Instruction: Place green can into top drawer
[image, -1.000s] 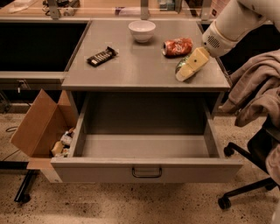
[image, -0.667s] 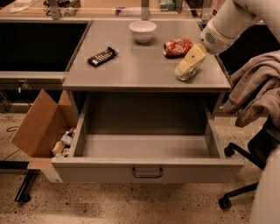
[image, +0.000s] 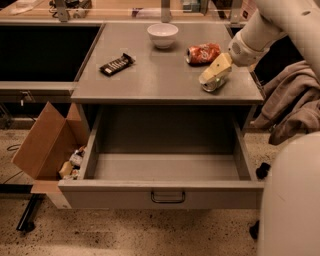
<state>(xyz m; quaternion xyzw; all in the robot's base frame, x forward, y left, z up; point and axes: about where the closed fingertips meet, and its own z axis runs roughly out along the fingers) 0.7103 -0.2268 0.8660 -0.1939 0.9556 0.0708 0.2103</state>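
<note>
The green can (image: 209, 85) lies on its side near the right front corner of the grey counter (image: 150, 82), its shiny silver end facing the front. My gripper (image: 216, 74) comes down from the upper right and sits right over the can, covering most of it. The top drawer (image: 115, 194) stands pulled wide open below the counter. Its inside shows nothing in it, and its small dark handle (image: 168, 197) is at the middle of the front panel.
A dented orange-red can (image: 202, 53) lies just behind the gripper. A white bowl (image: 162, 34) and a dark snack bar (image: 116, 64) are also on the counter. An open cardboard box (image: 47, 142) stands at the drawer's left. Cloth (image: 295, 102) hangs at the right, and my white body (image: 292, 200) is at lower right.
The gripper has shifted slightly left and settled over the green can. The can has stayed in about the same spot. The drawer has not moved.
</note>
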